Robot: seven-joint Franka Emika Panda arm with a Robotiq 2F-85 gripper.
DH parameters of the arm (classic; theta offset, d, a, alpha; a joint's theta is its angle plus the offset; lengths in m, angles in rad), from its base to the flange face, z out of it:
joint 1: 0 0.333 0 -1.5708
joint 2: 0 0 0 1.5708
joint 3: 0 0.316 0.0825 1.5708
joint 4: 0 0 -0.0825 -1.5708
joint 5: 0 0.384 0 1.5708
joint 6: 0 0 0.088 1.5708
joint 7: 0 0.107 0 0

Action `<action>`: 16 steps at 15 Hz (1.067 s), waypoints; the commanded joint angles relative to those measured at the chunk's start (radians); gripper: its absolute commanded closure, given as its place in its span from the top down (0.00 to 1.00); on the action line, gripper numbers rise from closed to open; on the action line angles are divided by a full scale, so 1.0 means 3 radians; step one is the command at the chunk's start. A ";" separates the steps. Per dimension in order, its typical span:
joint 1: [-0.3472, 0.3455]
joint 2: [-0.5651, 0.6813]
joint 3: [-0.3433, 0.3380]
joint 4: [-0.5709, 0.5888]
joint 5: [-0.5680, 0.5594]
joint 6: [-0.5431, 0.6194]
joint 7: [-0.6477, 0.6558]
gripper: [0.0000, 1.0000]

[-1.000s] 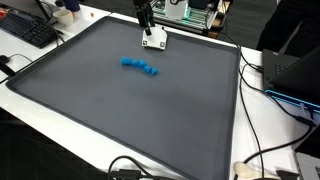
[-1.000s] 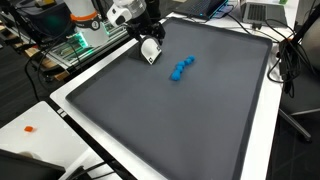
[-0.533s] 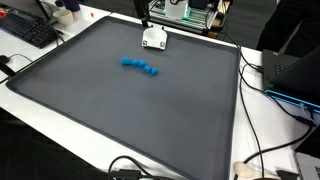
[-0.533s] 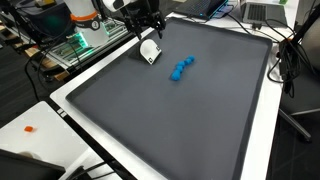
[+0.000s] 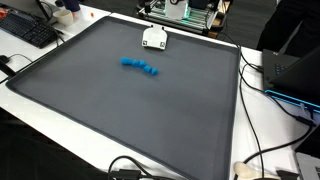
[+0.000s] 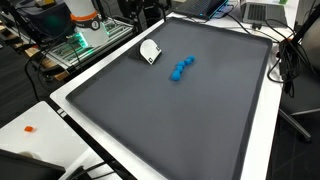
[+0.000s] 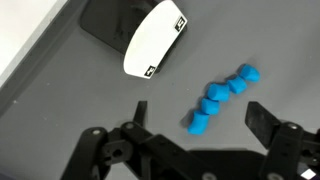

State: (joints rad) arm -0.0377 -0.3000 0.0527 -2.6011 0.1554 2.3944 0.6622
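"What's the biggest thing under you?"

"The dark grey mat (image 5: pixel 150 120). It covers most of the tabletop in both exterior views (image 6: pixel 180 120), and it also fills my wrist view."

"And your gripper?"

"My gripper (image 7: pixel 195 107) hangs above the mat with its fingers (image 7: pixel 265 120) spread wide and nothing between them. The wrist view shows them at the bottom edge, clear of the surface."

"What lies nearest?"

"Two things. The larger is a white curved object (image 7: pixel 152 40) with a black part at its side. It sits close to one edge of the mat in both exterior views (image 5: pixel 154 39) (image 6: pixel 150 51). The smaller is a row of blue pieces (image 7: pixel 218 97), near the white object but apart from it and further toward the mat's middle (image 5: pixel 140 66) (image 6: pixel 181 68). In the wrist view the row runs at a slant and shows in the gap between my fingers. I touch neither thing."
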 commanded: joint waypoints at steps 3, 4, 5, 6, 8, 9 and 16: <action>0.0051 -0.0124 0.0112 0.0254 -0.0324 -0.0307 -0.0585 1.00; 0.0058 -0.0118 0.0127 0.0309 -0.0360 -0.0337 -0.0713 1.00; 0.0083 -0.0112 0.0125 0.0351 -0.0366 -0.0337 -0.0868 1.00; 0.0101 -0.0098 0.0124 0.0400 -0.0387 -0.0358 -0.1011 1.00; 0.0154 -0.0085 0.0109 0.0470 -0.0389 -0.0365 -0.1325 1.00; 0.0170 -0.0078 0.0107 0.0500 -0.0392 -0.0376 -0.1450 1.00; 0.0181 -0.0074 0.0107 0.0515 -0.0313 -0.0292 -0.1527 1.00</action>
